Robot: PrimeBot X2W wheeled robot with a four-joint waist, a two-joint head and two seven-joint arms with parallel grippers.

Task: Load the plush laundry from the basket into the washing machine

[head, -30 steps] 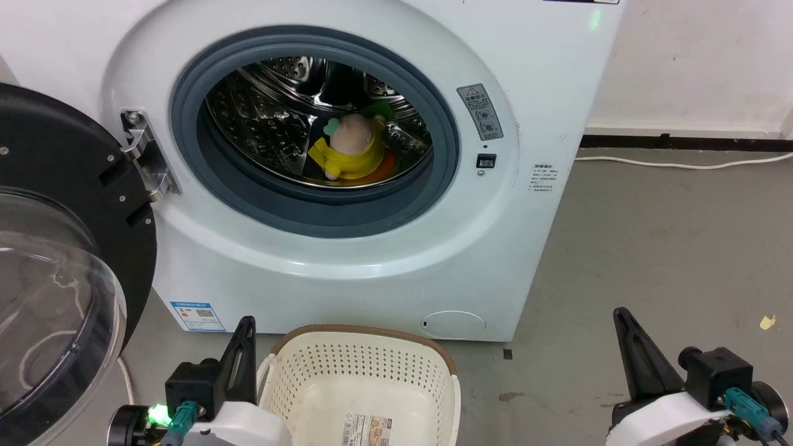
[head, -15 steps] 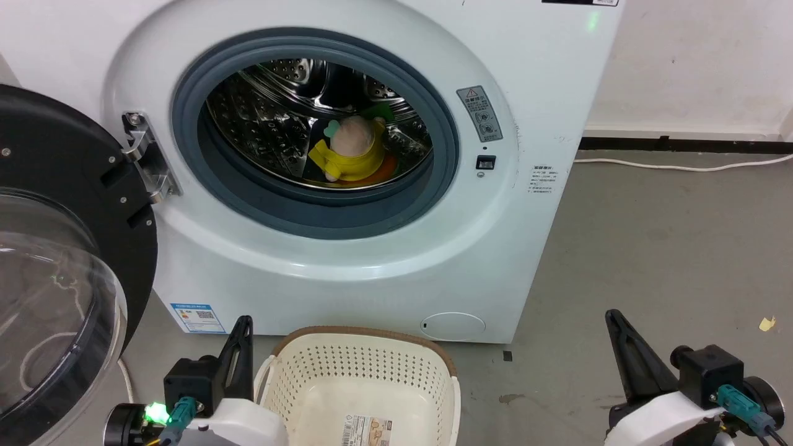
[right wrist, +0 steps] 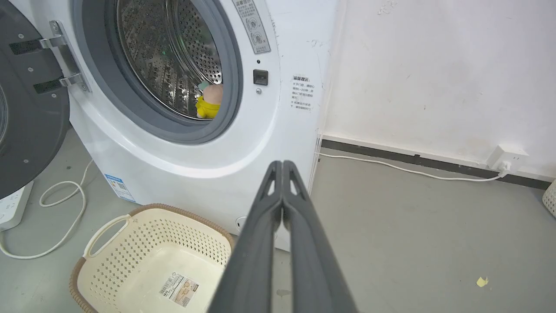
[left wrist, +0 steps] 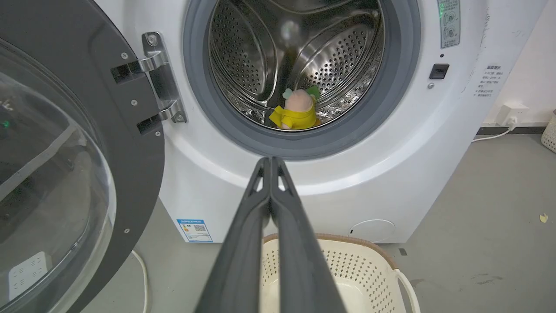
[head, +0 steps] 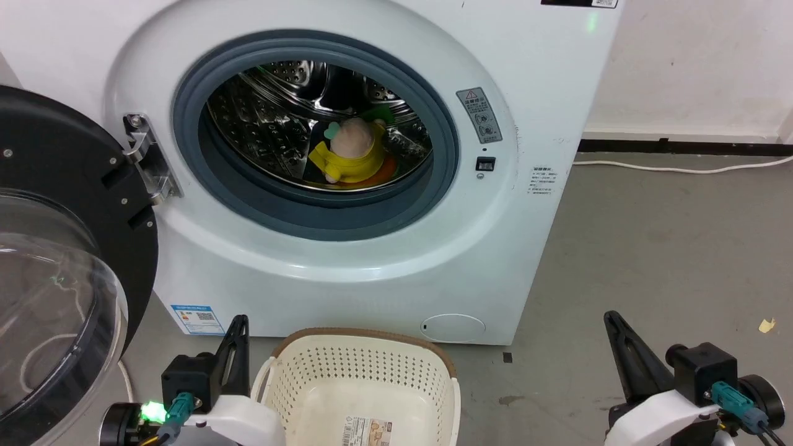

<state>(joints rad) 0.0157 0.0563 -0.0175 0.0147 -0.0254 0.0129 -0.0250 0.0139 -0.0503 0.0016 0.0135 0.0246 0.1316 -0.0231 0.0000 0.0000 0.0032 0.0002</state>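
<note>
The plush doll (head: 352, 153) lies inside the steel drum of the white washing machine (head: 347, 260), pink head up, yellow top below; the doll (left wrist: 297, 114) and the doll (right wrist: 209, 102) also show in both wrist views. The cream basket (head: 356, 371) stands on the floor before the washer with nothing but its label inside. My left gripper (head: 239, 322) is shut and holds nothing, low at the basket's left. My right gripper (head: 612, 319) is shut and holds nothing, low at the right over bare floor. The pressed-together fingers (left wrist: 270, 161) and fingers (right wrist: 282, 164) show this.
The washer's black-framed round door (head: 56, 260) stands open at the left. A white cable (head: 681, 166) runs along the wall's base on the grey floor. A power strip (right wrist: 13, 208) and looped cord (right wrist: 61, 200) lie at the left of the washer.
Both grippers have stayed about where they were in the head view and the scene has shifted down a little, as from a small camera move. The doll and basket have not moved.
</note>
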